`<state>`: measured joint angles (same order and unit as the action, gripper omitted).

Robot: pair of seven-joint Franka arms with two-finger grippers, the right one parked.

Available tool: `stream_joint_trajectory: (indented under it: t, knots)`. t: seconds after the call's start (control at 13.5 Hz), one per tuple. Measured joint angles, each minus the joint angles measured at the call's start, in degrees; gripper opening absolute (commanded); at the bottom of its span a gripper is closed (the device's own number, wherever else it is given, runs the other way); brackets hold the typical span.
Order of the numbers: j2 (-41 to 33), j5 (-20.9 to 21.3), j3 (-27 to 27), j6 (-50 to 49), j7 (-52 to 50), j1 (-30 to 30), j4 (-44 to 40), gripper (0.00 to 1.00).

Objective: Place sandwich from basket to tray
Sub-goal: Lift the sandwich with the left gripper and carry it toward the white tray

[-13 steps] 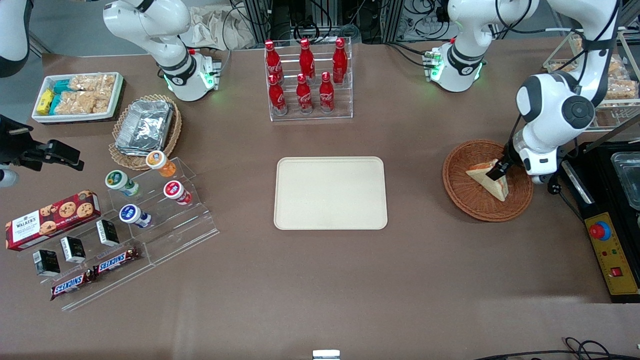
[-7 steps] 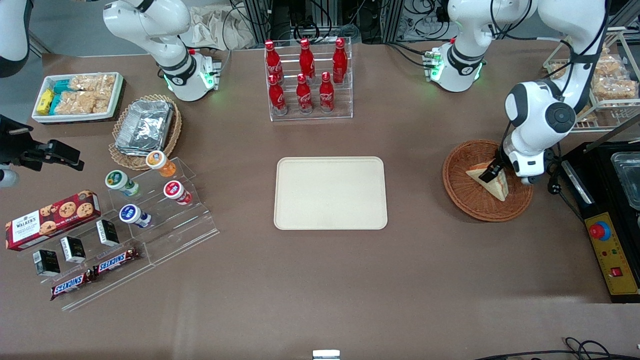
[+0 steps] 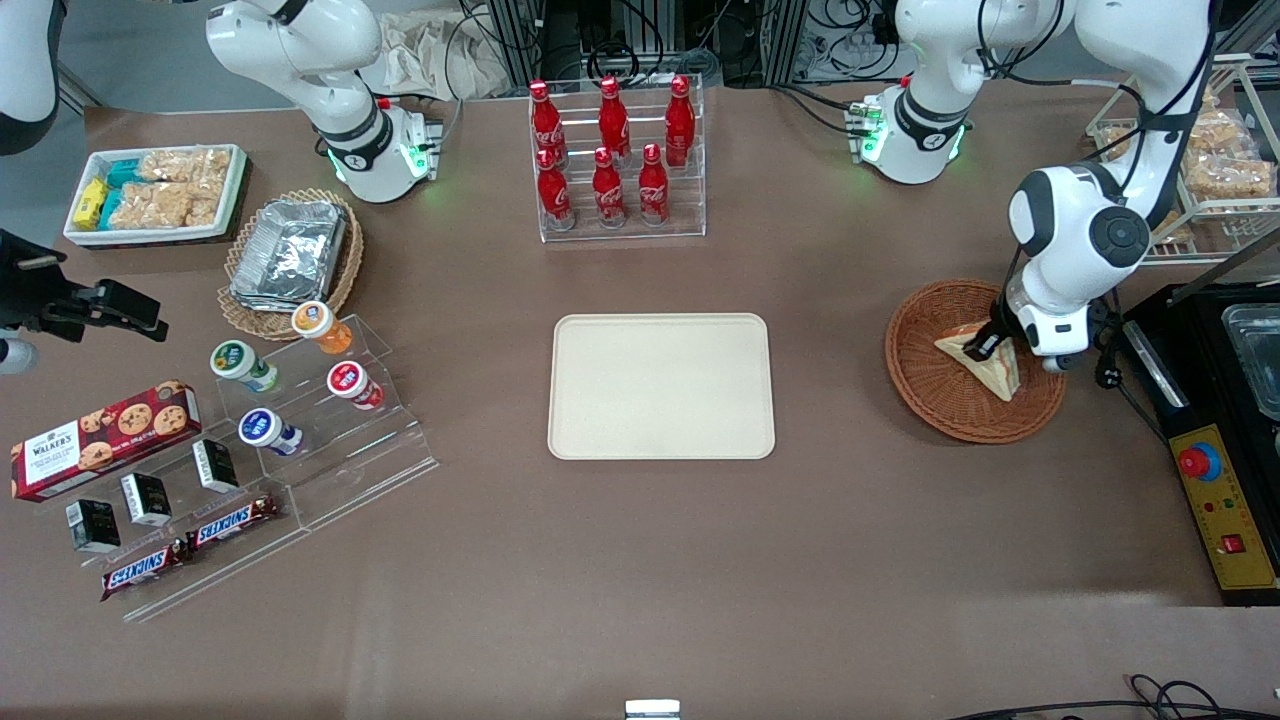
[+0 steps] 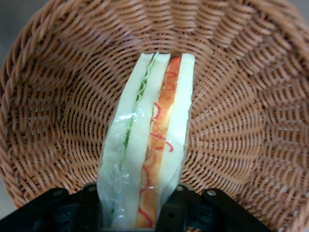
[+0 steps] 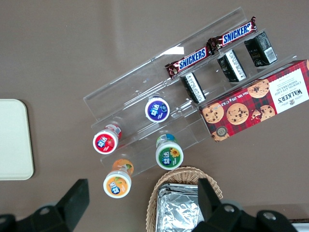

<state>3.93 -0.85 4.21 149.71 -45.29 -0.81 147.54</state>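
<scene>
The left arm's gripper (image 3: 978, 345) is reaching down into the basket (image 3: 940, 395), which is sitting on the brown surface (image 3: 640, 560) toward the working arm's end. Its jaws are pinching the sandwich (image 3: 990, 368) — in the left wrist view the two dark fingers (image 4: 175, 205) are pressing against the wrapped wedge from either side, with the bread filling the gap between them. The sandwich (image 4: 149, 145) is standing on edge in that view, its cut face showing pale bread, a green layer and an orange-red layer, all under a clear film. The woven wall of the basket (image 4: 58, 106) is curving around it on every side. From the front camera the wedge is lying around the middle of the basket; whether it is resting on the weave or lifted just off it cannot be told.

The tray (image 3: 661, 387) is lying flat in the middle of the surface, well apart from the basket, nothing on it. Farther from the front camera than the tray, a clear rack of red bottles (image 3: 612, 150) is standing upright. Toward the parked arm's end, a lighter basket with foil trays (image 3: 288, 252) is sitting beside a clear stepped display (image 3: 330, 470) that is carrying small cups, dark little boxes and two Snickers bars (image 3: 190, 548) — a red cookie box (image 3: 100, 437) is lying next to it.
</scene>
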Motion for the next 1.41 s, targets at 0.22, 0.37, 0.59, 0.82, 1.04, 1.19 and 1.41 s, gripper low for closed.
stream_joint_trajectory:
  t: [0.22, 0.37, 0.59, 0.82, 1.04, 1.19, 1.41]
  knots:
    - [-4.62, 0.02, 0.24, -7.5, 2.42, 0.0, -2.07, 0.0]
    - [-8.92, 0.04, 0.9, -16.77, 4.86, 0.02, -5.99, 0.0]
    - [-12.95, 0.21, 1.86, -34.12, 7.71, 0.21, -17.2, 0.0]
    - [-13.17, 0.76, 1.35, -46.47, 8.63, 0.02, -29.05, 0.0]
    - [-13.08, 0.75, -1.96, -53.11, 11.71, -0.17, -35.49, 0.0]
    - [-13.03, 0.68, -6.09, -55.63, 12.35, -0.48, -38.83, 0.0]
    - [-12.64, 0.57, -10.83, -55.98, 12.4, -4.69, -40.18, 0.0]
